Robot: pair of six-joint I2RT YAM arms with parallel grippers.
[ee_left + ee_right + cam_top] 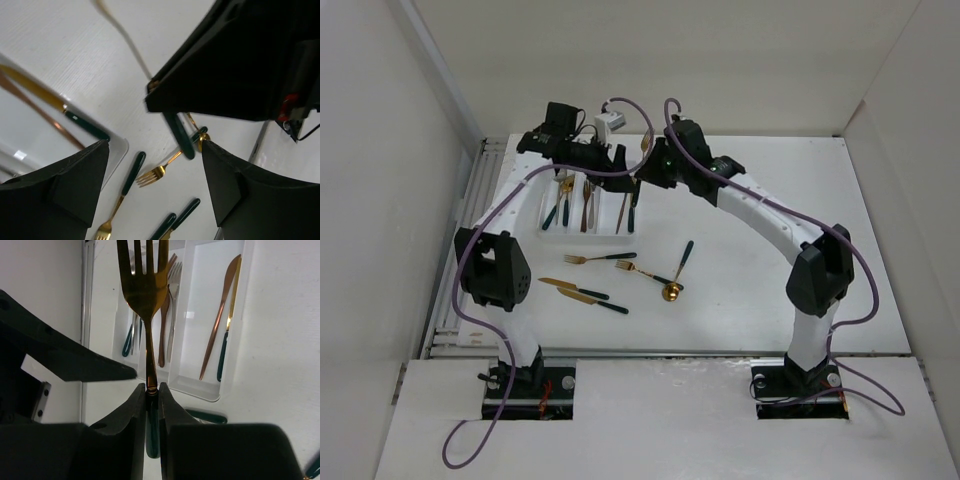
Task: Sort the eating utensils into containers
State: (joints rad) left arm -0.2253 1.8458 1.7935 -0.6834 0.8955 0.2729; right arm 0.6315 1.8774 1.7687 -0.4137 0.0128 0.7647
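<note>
Table [770, 220] and cutlery tray [582, 238] sit between plain white walls [380, 150].

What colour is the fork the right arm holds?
The fork is gold with a dark green handle; the right wrist view shows it best.

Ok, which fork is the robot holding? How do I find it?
Look for the white tray on the table. Over it, the jaws of the right gripper pinch a gold fork by its green handle. It's the only one held in the air.
</note>
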